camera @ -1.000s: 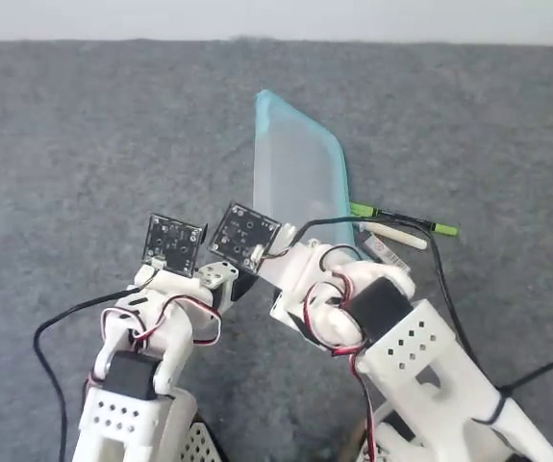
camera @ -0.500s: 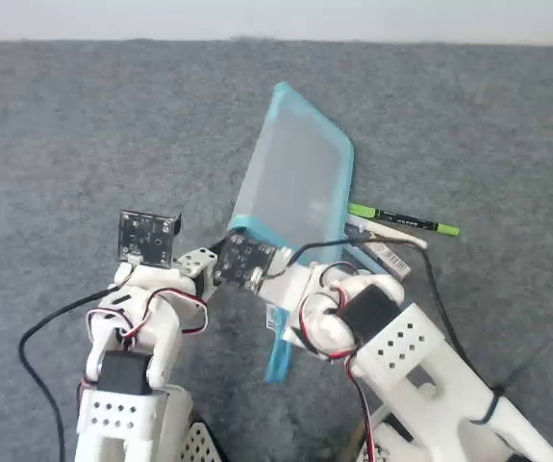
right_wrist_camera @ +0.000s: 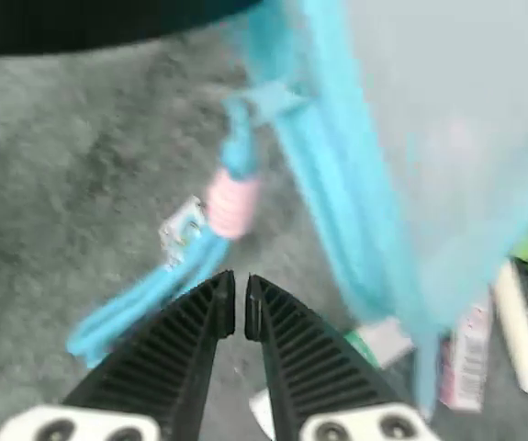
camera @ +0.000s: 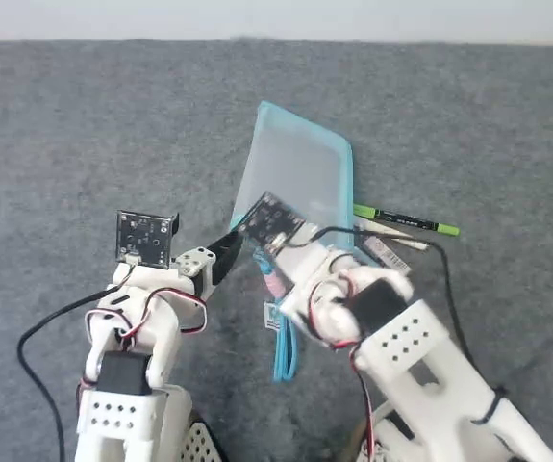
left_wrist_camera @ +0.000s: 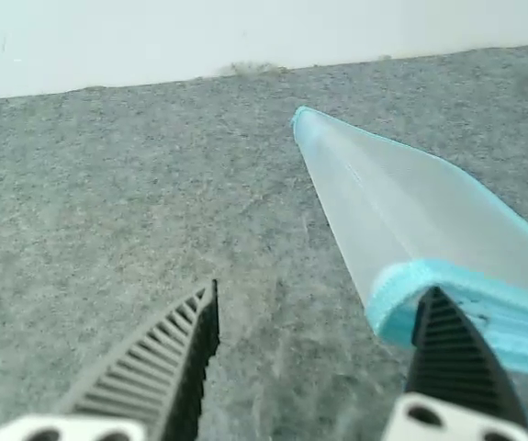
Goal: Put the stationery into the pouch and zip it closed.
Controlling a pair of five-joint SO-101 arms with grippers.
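The translucent pouch [camera: 295,178] with cyan trim stands tilted on the grey mat. Its pink zipper pull [camera: 274,284] and cyan strap [camera: 284,351] trail from its near end. My left gripper [left_wrist_camera: 321,294] is open, and the pouch's near corner [left_wrist_camera: 410,276] sits right at one fingertip. My right gripper [right_wrist_camera: 240,278] is shut with nothing between its fingers, just short of the pink pull [right_wrist_camera: 231,202]. A green pen [camera: 406,221] and a white pen [camera: 391,236] lie beside the pouch, on the right arm's side. The white pen [right_wrist_camera: 521,331] lies past the pouch's edge.
A small pink and white labelled item [right_wrist_camera: 466,354] lies among the stationery. The grey mat [camera: 84,125] stretches open on the left arm's side and behind the pouch. A pale wall [left_wrist_camera: 153,37] borders the mat's far edge.
The pouch has swung and tipped, and its strap and pink pull now lie on the mat. The right wrist has moved down. The left arm moved left early on.
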